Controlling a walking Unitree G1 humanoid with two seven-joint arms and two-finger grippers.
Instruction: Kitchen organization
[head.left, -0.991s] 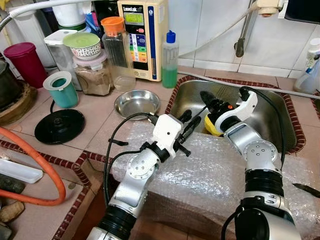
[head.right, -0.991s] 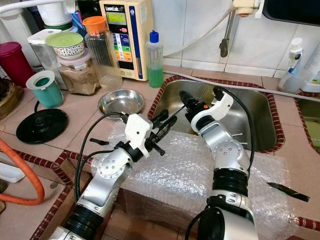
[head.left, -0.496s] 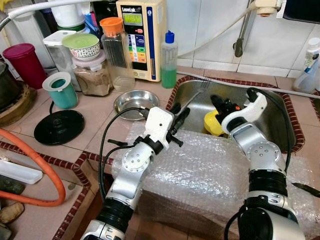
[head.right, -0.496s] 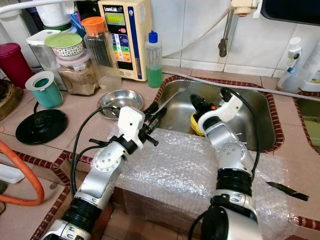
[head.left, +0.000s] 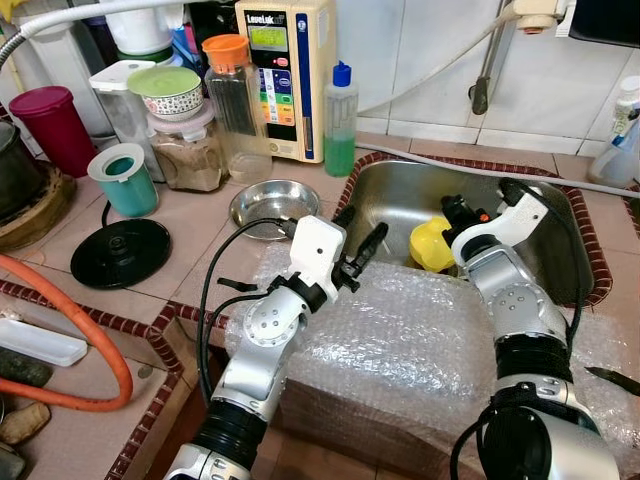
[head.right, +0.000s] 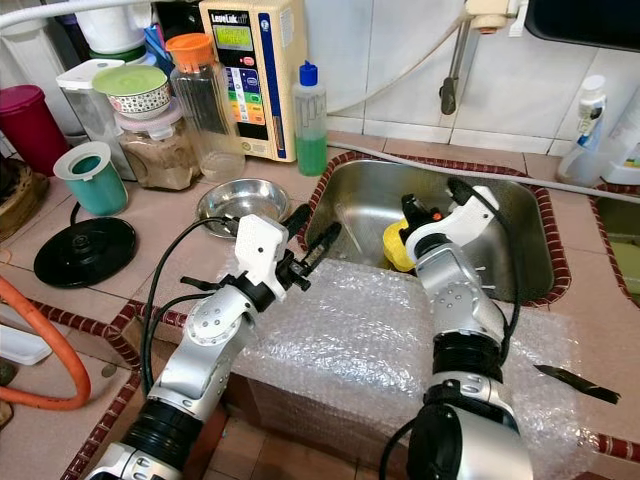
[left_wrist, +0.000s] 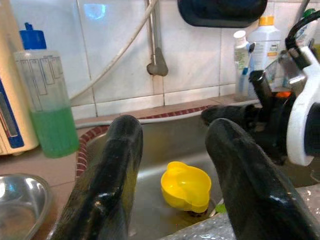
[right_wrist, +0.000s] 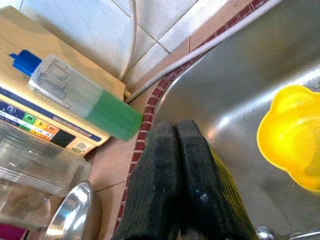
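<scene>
A lived-in home kitchen, seen at the sink counter.

A steel sink (head.left: 560, 250) is set into a tiled counter (head.left: 190, 225) edged in red-brown trim, with a white tiled wall (head.left: 430, 60) behind. Along the counter's back edge stand a bottle of green dish liquid (head.left: 340, 120), a wall-side water unit (head.left: 285, 75), jars (head.left: 188, 150) and a steel bowl (head.left: 274, 205); a black pot lid (head.left: 119, 252) lies nearer its front edge.

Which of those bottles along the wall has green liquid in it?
The blue-capped bottle beside the beige wall unit: its lower part is green. The orange-lidded bottle looks clear, and the spray bottles at far right are white.
</scene>
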